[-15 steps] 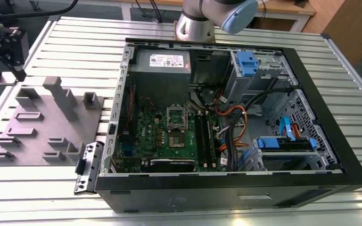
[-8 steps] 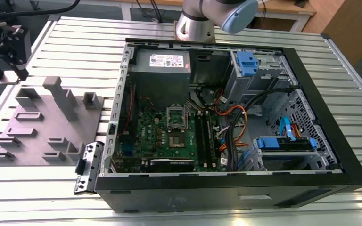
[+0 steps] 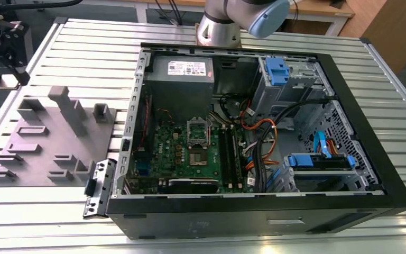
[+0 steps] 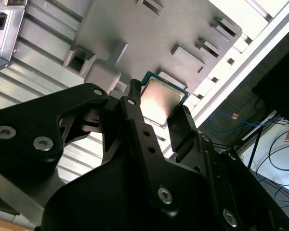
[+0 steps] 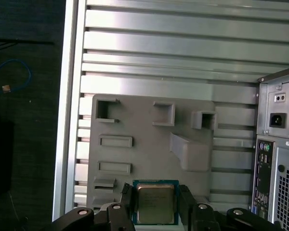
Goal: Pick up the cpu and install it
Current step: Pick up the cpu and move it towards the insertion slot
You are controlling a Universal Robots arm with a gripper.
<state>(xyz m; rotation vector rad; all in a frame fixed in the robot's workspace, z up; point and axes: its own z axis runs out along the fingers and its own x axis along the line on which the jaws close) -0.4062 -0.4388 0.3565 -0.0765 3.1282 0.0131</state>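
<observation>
Now the claw point(image 5: 156, 208) grips the cpu point(image 5: 155, 199) by two opposite edges, near the grey fixture plate point(image 5: 149, 139).

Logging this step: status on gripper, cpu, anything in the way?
Gripper shut on cpu, fingers on two opposite edges. Held aloft over grey tray, beside computer case. No obstruction seen around it in both wrist views.

The counter point(image 3: 83, 47) is a ribbed surface of silver metal, and light shines brightly on its ribs. Behind it, in the exterior view, stands brown wooden furniture point(image 3: 393, 32). Beside the counter the floor point(image 5: 24, 134) is dark, and a blue cable point(image 5: 9, 76) lies on it.
</observation>
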